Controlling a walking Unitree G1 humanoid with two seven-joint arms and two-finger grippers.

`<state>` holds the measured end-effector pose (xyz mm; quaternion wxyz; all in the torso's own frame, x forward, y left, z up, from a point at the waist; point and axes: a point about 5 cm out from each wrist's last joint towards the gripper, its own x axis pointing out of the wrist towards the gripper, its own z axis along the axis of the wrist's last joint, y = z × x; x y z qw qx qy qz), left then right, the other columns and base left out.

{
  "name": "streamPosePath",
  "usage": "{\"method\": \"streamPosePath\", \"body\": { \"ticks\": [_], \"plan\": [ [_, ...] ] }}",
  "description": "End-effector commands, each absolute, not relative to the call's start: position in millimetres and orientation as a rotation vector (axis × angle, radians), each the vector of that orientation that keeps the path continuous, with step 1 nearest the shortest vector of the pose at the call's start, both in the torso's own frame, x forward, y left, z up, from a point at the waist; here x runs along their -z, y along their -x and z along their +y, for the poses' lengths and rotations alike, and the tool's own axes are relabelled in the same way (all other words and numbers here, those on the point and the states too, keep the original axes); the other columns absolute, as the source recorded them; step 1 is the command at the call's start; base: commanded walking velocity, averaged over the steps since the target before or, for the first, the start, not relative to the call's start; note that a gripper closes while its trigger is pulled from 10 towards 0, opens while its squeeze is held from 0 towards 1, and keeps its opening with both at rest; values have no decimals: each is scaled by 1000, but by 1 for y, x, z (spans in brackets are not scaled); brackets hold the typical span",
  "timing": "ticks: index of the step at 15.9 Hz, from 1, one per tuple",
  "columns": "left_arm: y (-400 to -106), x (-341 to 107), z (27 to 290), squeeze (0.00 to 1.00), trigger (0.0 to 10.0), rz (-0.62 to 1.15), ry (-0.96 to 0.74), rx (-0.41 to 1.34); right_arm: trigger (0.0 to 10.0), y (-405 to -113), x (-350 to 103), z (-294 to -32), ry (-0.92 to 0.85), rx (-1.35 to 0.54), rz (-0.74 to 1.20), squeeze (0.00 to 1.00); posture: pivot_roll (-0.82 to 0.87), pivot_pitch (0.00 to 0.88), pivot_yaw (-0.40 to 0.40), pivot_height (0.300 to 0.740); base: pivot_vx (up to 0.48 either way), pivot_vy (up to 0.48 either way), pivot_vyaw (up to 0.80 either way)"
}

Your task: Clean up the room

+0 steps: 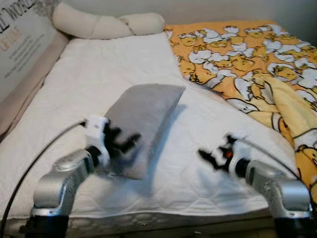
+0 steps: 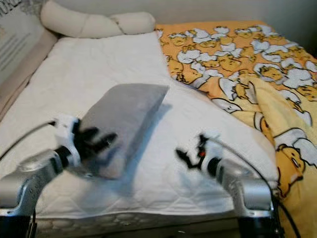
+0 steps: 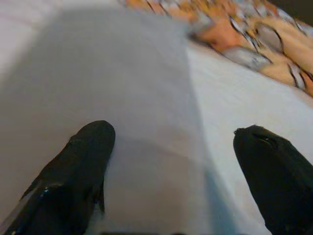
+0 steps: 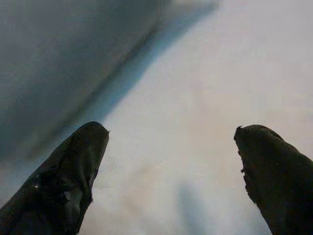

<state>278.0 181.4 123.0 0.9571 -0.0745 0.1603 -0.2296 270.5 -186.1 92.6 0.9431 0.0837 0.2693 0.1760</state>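
A grey pillow (image 1: 143,116) lies slantwise in the middle of the white mattress (image 1: 99,69). My left gripper (image 1: 124,141) is open at the pillow's near end. In the left wrist view one finger (image 3: 83,166) lies over the pillow (image 3: 112,73) and the other over the sheet, so the jaws straddle its edge. My right gripper (image 1: 213,156) hovers open over bare mattress to the right of the pillow, with nothing between its fingers (image 4: 73,171). The pillow's side (image 4: 63,58) lies ahead of it.
A yellow duck-print blanket (image 1: 247,54) is crumpled over the bed's right side. A cream knotted cushion (image 1: 109,25) lies at the head. A lettered board (image 1: 20,44) leans along the left edge. The mattress's front edge (image 1: 158,215) is just below my arms.
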Motion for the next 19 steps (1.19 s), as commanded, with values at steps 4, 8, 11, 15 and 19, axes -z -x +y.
{"method": "streamPosePath", "body": {
  "ticks": [4,8,11,15,19],
  "plan": [
    [-310,-141,209,1000,10000,173,97,307,10000,-288,-105,-186,-340,-322,383,1000,-98,0,41,740,0,0,0],
    [-344,-128,239,1000,10000,188,12,131,10000,-299,-103,-159,-359,-388,343,1000,-103,0,41,740,0,0,0],
    [-349,-106,254,1000,10000,270,-8,27,10000,-302,-90,-141,-370,-380,376,1000,-109,0,37,740,0,0,0],
    [-337,-66,243,1000,10000,435,101,82,10000,-308,-77,-117,-463,-360,411,1000,-118,0,50,740,0,0,0],
    [-320,-38,202,1000,10000,574,252,415,10000,-306,-53,-105,-452,-387,494,1000,-109,0,52,740,0,0,0]
  ]
}}
